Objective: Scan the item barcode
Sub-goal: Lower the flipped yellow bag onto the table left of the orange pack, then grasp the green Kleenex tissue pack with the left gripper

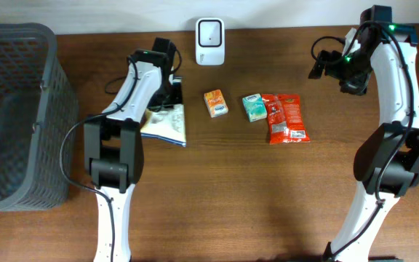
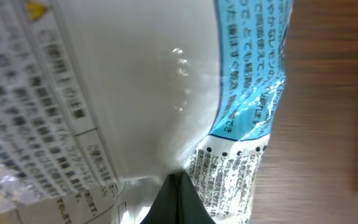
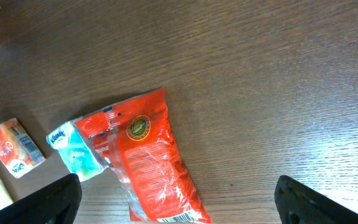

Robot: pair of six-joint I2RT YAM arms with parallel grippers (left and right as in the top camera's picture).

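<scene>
A white and blue packet [image 1: 167,125] with printed text lies on the table left of centre; it fills the left wrist view [image 2: 135,93]. My left gripper [image 1: 170,97] [image 2: 179,186] sits over the packet's middle, fingers pressed together with the film pinched at their tips. The white barcode scanner [image 1: 209,31] stands at the back edge. My right gripper [image 1: 334,67] [image 3: 179,208] hangs open above the table at the right, nothing between its fingers. The red packet [image 3: 145,165] lies below it.
A small orange box [image 1: 215,102], a teal tissue pack [image 1: 252,107] and the red packet [image 1: 286,118] lie in a row mid-table. A grey plastic bin [image 1: 49,73] stands at the left edge.
</scene>
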